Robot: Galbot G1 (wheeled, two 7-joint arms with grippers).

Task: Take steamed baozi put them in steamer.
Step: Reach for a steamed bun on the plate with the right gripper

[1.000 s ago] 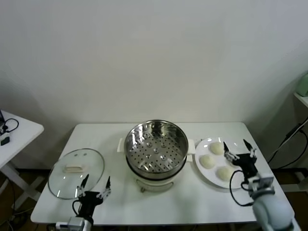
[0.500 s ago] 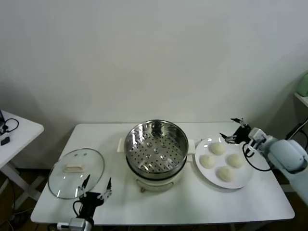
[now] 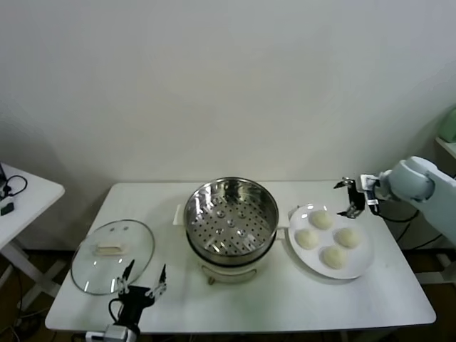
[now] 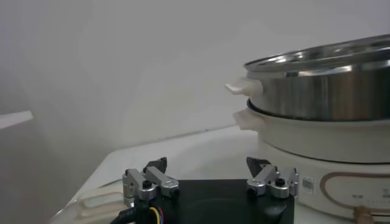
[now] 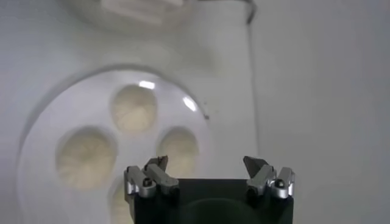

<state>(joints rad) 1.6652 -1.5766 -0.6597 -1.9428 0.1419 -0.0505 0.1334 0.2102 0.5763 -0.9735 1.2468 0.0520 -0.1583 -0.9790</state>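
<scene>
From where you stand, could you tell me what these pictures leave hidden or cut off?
- Right wrist view: the fourth of the steamed baozi is mostly hidden behind the open right gripper.
- Left wrist view: the steamer is cut off by the frame edge; its inside is below the rim, and the glass lid is only partly visible.
- Head view: the open left gripper shows, but its arm is cut off by the bottom edge.

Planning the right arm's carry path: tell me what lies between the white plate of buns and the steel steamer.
Only the steamer's white side handles and a little bare white table in the head view; the round white plate sits apart from the shiny steel steamer.
</scene>
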